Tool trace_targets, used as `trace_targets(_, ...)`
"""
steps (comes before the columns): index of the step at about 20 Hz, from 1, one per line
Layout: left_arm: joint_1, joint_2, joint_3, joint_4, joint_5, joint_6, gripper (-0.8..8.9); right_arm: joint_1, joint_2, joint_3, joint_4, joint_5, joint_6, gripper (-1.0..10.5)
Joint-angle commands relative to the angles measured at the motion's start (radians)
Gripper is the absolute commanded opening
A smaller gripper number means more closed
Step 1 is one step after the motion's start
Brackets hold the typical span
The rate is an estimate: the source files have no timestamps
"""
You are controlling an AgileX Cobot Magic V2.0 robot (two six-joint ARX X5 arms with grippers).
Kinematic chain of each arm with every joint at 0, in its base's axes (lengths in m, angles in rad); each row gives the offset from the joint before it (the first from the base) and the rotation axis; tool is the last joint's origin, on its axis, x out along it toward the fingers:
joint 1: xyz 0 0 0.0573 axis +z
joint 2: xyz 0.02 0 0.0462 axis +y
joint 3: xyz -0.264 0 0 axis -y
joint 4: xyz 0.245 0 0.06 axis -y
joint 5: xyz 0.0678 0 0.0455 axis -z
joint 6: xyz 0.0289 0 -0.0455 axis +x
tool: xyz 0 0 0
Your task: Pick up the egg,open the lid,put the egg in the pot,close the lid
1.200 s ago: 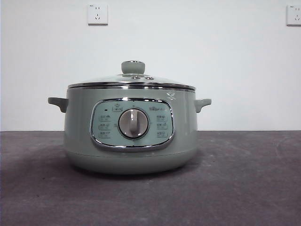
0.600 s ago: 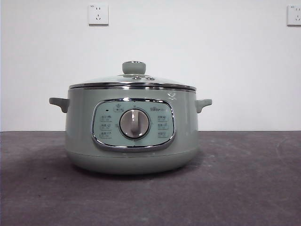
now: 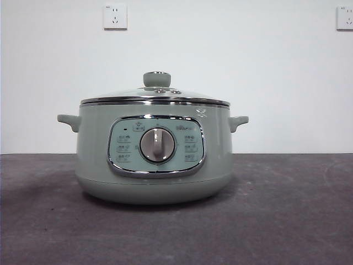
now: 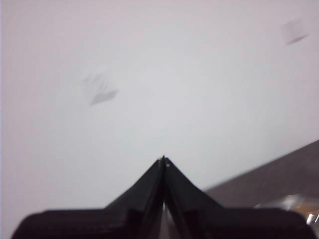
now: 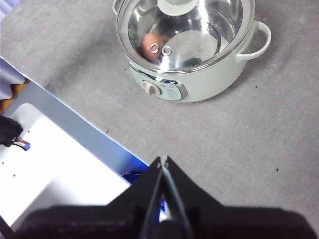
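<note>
The pale green pot [image 3: 154,160] stands mid-table with its glass lid [image 3: 155,95] seated on the rim, green knob on top. Seen from the right wrist view, the pot [image 5: 199,79] is closed by the lid [image 5: 187,30], and the reddish-brown egg [image 5: 151,42] lies inside under the glass. My right gripper [image 5: 163,160] is shut, high above the table and well back from the pot, holding nothing. My left gripper [image 4: 163,159] is shut too, raised and facing the white wall. Neither gripper shows in the front view.
A white and blue platform edge [image 5: 65,149] lies near the table's side in the right wrist view. Two wall sockets [image 3: 115,15] sit on the white wall behind the pot. Grey tabletop [image 3: 287,210] spreads around the pot.
</note>
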Motion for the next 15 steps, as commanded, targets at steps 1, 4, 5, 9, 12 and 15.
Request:
trace_targets(1, 0.037, -0.121, -0.198, 0.027, -0.037, -0.069, -0.03, 0.002, -0.003, -0.002, -0.016, 0.003, 0.005, 0.0)
trace_targets(4, 0.049, -0.239, -0.382, 0.029, -0.125, -0.109, -0.04, 0.002, -0.005, -0.002, -0.016, 0.003, 0.005, 0.0)
trace_targets(5, 0.050, -0.270, -0.436, 0.029, -0.156, -0.128, -0.03, 0.002, -0.005, -0.002, -0.016, 0.003, 0.005, 0.0)
trace_targets(9, 0.050, -0.372, -0.590, 0.024, -0.240, -0.158, -0.03, 0.002, -0.007, -0.002, -0.016, 0.003, 0.005, 0.0)
trace_targets(12, 0.050, -0.417, -0.656, 0.024, -0.240, -0.158, -0.03, 0.002, -0.007, -0.002, -0.016, 0.003, 0.005, 0.0)
trace_targets(15, 0.050, -0.417, -0.664, -0.048, -0.240, -0.157, -0.03, 0.002, -0.007, -0.002, -0.016, 0.003, 0.005, 0.0)
